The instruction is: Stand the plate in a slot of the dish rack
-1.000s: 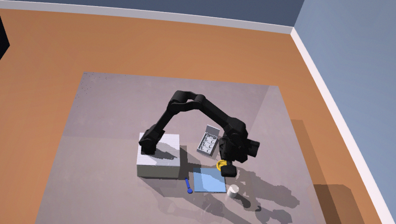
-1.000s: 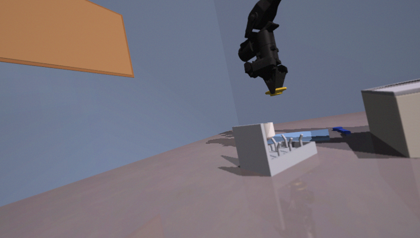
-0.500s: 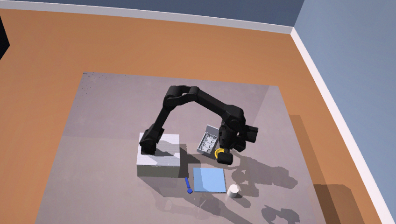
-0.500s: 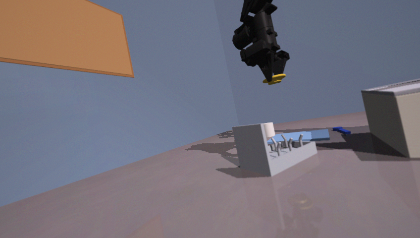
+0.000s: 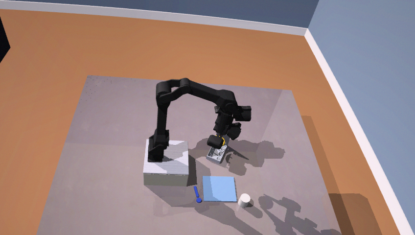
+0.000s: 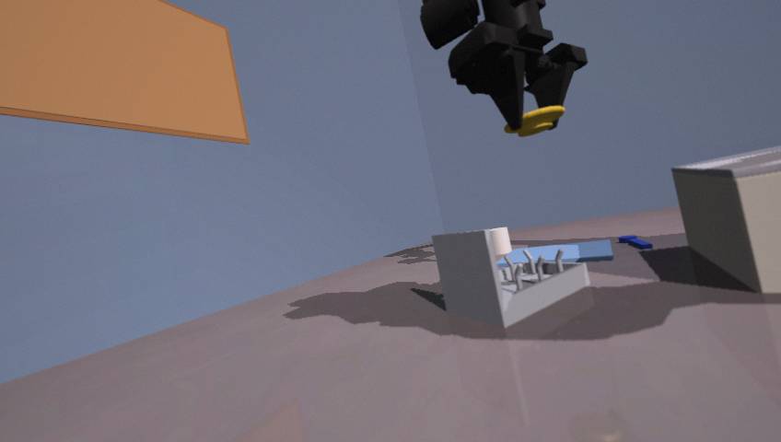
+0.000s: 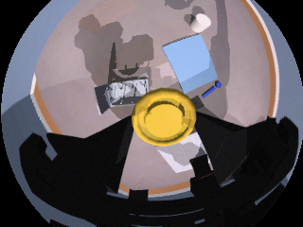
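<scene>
The yellow plate (image 5: 223,141) (image 6: 540,117) (image 7: 164,121) is held in the air, nearly flat and slightly tilted in the exterior view. My gripper (image 6: 535,123) (image 7: 163,117) points down and is shut on the plate, with a finger at each of two opposite sides of its rim. The grey dish rack (image 5: 215,159) (image 6: 467,273) (image 7: 101,100) stands on the table well below the plate. It has a tall end panel, low side walls and several short slanted rails. In the top view the gripper hides part of the rack and most of the plate.
A light blue square mat (image 5: 222,189) (image 6: 591,250) (image 7: 191,61) lies beside the rack. A white cylinder (image 5: 244,199) (image 6: 500,240) (image 7: 201,23) stands by its corner, and a blue spoon-like item (image 5: 196,192) (image 6: 637,241) (image 7: 208,92) lies at its other side. The arm's base sits on a pale block (image 5: 166,178) (image 6: 717,229).
</scene>
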Tool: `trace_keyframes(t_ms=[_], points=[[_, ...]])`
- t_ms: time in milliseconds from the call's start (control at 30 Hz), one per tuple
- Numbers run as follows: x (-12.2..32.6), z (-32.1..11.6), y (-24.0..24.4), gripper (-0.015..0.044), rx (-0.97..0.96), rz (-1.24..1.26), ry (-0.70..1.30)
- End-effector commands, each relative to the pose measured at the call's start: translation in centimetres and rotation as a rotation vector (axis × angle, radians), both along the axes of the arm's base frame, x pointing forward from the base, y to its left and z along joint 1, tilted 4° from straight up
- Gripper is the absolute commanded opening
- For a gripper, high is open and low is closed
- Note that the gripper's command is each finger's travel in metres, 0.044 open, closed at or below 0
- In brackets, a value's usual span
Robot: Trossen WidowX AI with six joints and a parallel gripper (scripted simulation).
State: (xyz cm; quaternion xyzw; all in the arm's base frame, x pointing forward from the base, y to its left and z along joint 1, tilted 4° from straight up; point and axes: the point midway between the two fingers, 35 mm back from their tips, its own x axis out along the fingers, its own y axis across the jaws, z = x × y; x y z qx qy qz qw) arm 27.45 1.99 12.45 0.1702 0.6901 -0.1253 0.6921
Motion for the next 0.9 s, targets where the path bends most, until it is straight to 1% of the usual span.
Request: trace_keyframes(t_ms=[0,400,867], points=[[0.2,-0.4,0.3,0.0000,0.028,0.015,-0.014],[2.6,-4.5,1.6,0.0000,0.227,0.267,-0.138],[4.3,-8.1,2.4,0.0000,0.396,0.553,-0.362]])
